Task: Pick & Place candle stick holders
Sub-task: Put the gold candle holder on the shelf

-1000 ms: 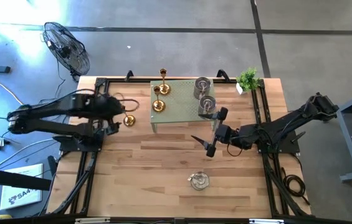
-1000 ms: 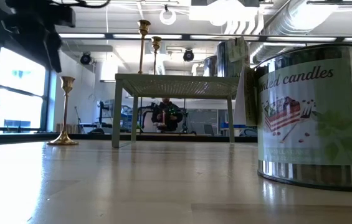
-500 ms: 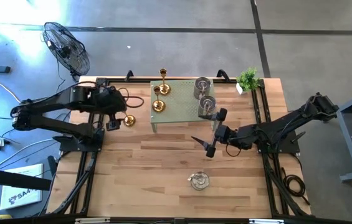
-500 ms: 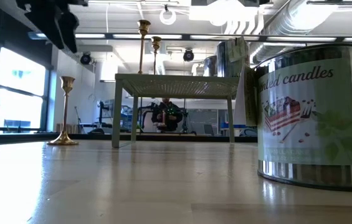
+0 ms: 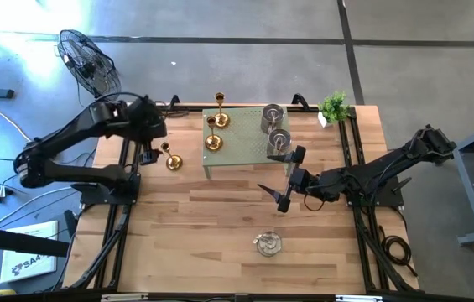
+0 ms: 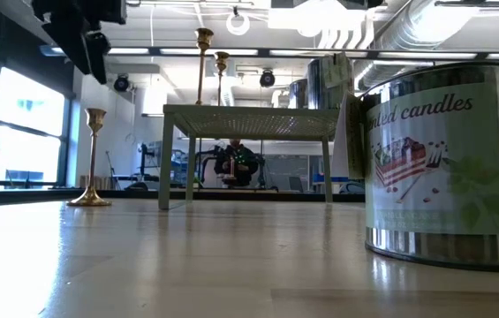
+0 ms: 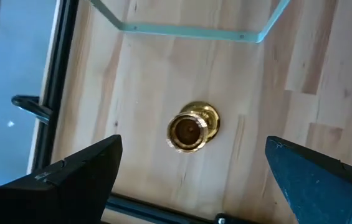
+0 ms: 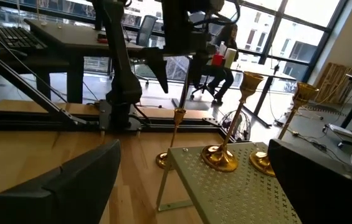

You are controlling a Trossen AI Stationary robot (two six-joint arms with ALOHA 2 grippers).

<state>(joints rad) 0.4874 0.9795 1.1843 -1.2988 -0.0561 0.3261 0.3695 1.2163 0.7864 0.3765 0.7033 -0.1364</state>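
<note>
Left claw [image 5: 146, 153] hangs open over the brass candlestick [image 5: 172, 161] standing on the table [image 5: 220, 235] beside the small rack [image 5: 249, 143]. Rack carries two brass sticks and two tins. Right claw [image 5: 285, 179] open, high near the rack. One tin [image 5: 268, 244] stands near the front.

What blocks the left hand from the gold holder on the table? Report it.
Nothing visible. The left hand hangs open straight above the gold holder, which stands alone on bare wood; the perforated stand sits off to one side, not between them.
</note>
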